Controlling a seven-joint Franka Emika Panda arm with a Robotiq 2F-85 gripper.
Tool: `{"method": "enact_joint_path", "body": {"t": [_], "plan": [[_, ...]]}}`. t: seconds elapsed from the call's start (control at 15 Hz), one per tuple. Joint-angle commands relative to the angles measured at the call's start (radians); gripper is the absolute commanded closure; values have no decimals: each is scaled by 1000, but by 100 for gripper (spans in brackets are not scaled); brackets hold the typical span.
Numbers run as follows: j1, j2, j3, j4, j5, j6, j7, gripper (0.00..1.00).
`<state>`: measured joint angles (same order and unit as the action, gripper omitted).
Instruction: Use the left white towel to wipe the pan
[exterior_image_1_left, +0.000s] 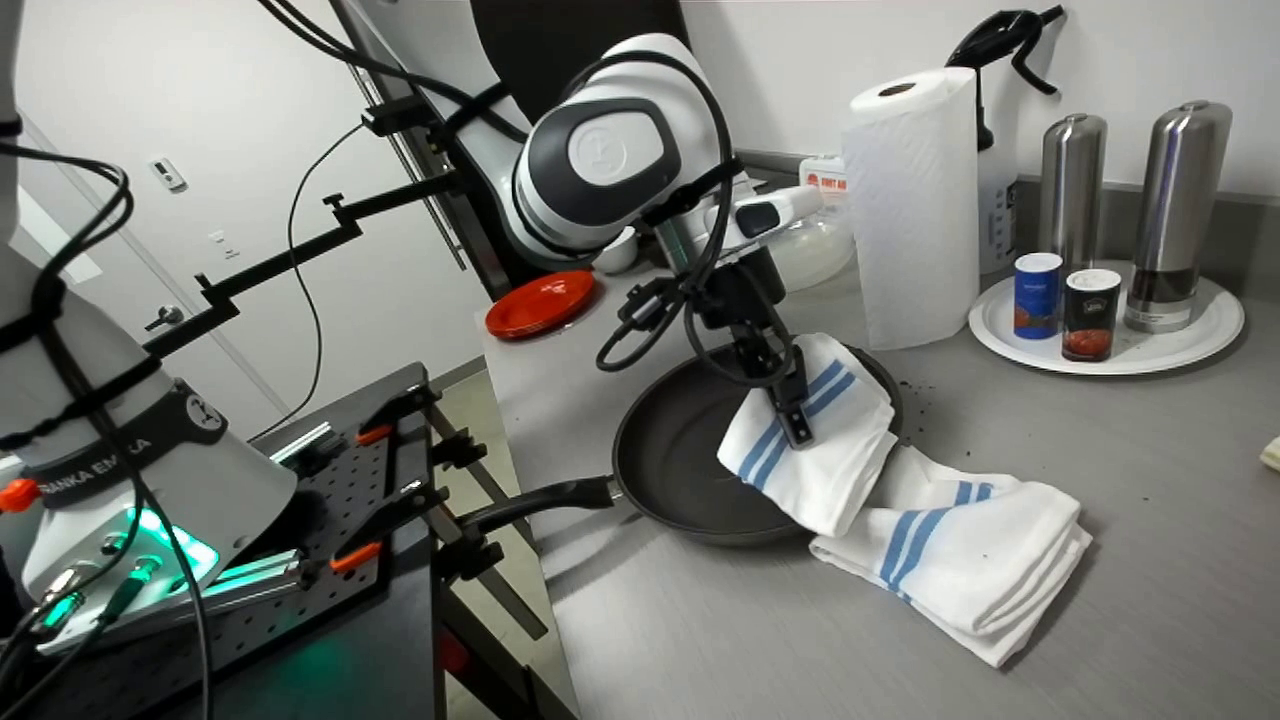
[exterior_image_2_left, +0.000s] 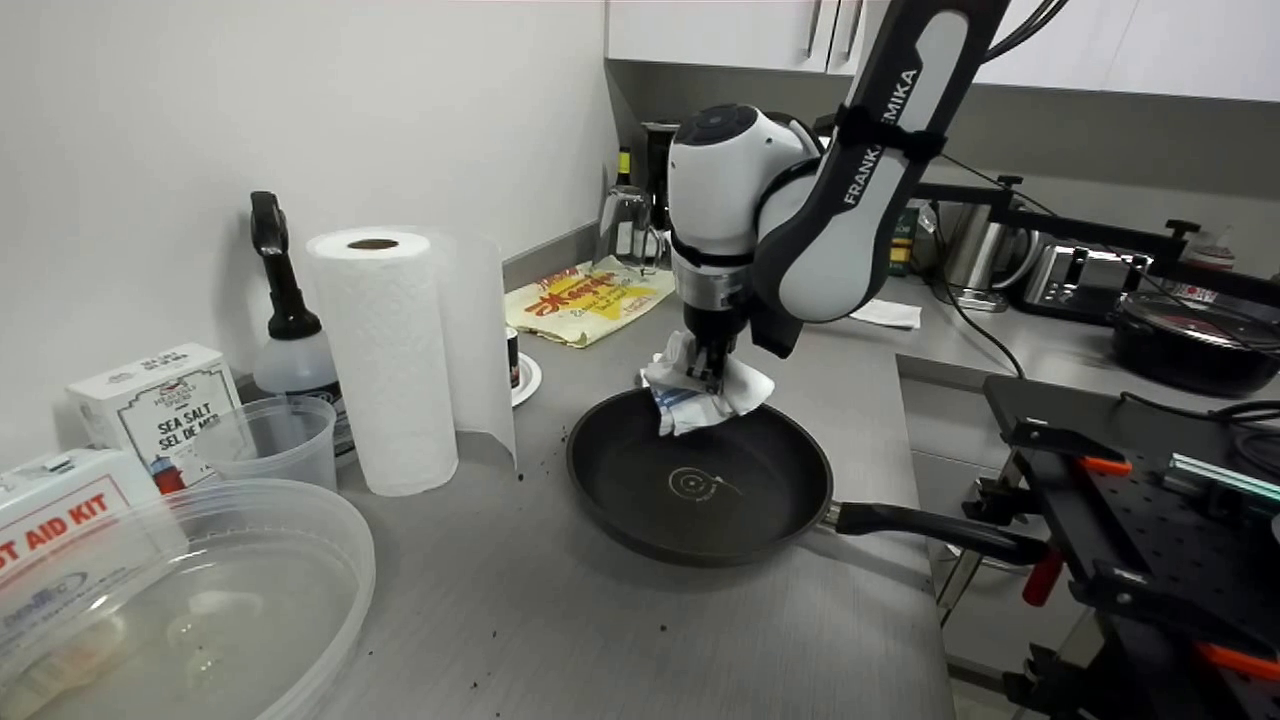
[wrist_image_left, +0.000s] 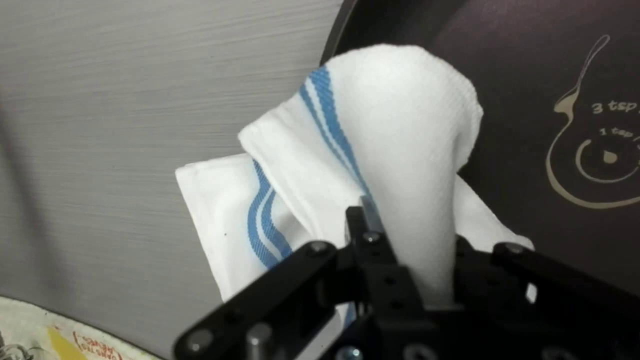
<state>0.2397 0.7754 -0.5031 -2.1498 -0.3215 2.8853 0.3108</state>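
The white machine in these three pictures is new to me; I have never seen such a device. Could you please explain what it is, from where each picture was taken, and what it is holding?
It is a robot arm, and the black gripper at its end works like a pinching hand. Two pictures come from cameras standing outside the robot; the close-up comes from a camera on its wrist. The gripper is closed on a white cloth with blue stripes, held over the edge of a black pan. Folded white fabric with similar stripes lies beside the pan on the grey counter; I cannot tell whether it is a second cloth or part of the same one. Nearby on the counter stand a paper-towel roll and a white plate.
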Motion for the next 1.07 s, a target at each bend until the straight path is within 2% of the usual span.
{"method": "enact_joint_path", "body": {"t": [0.0, 0.2, 0.6, 1.0], "plan": [[-39, 26, 49, 26, 70, -27, -6, 96], [-56, 50, 68, 48, 108, -21, -8, 96], [-57, 125, 48, 117, 130, -13, -1, 96], [-74, 160, 60, 139, 153, -23, -8, 96]]}}
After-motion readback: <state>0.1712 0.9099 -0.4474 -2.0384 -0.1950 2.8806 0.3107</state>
